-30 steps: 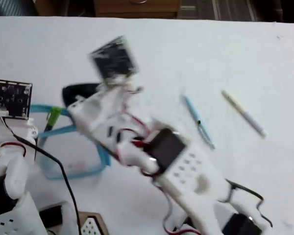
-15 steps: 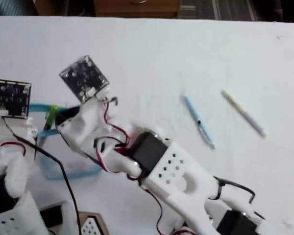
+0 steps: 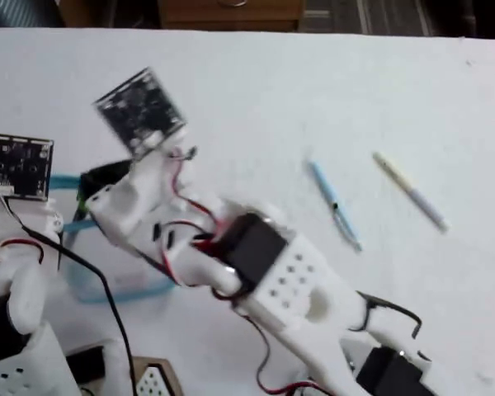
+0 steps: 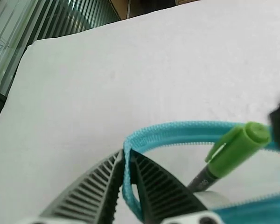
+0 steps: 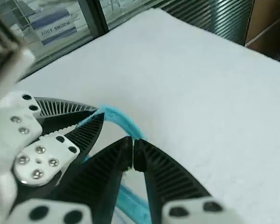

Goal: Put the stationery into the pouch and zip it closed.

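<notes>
Two lie on the bench [image 3: 313, 82], blue pen [image 3: 334, 205] and yellow pen [image 3: 410, 191]; the green pen [image 4: 235, 142] stands in the pouch [image 3: 136, 289]. My left pincer [image 4: 126, 158] pinches its rim [image 4: 186, 128]; next, I think, one must fetch a pen.

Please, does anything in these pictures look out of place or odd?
Yes. The green marker pokes, tilted, out of the open pouch, its cap at the blue zipper edge, so it would likely block the zip. A blue pen and a yellow pen lie on the table, apart from it.
</notes>
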